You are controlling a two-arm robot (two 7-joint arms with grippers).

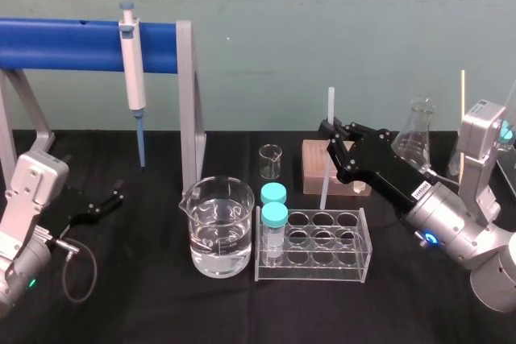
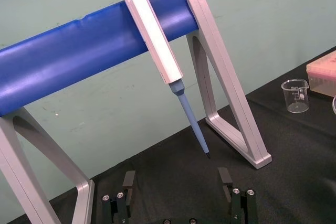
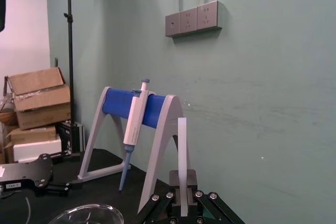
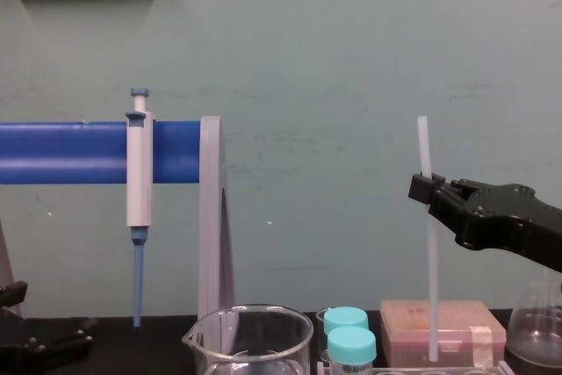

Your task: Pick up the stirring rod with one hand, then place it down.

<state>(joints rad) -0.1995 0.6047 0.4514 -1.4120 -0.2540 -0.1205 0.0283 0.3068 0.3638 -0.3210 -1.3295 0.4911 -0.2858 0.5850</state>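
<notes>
Head view showed my right claw [image 1: 333, 147] clamping the rod [image 1: 330, 107] upright, left claw [image 1: 111, 200] parked wide; next needed a steady lowering.

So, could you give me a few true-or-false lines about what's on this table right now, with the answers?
1. The right gripper is shut on the stirring rod and holds it upright. True.
2. The pipette lies flat on the table. False: it hangs from the blue bar.
3. The large beaker holds clear liquid. True.
4. The rack holds four capped vials. False: it holds two teal-capped vials.
5. The left gripper grips the pipette. False: it is open, low on the left, apart from the pipette.
</notes>
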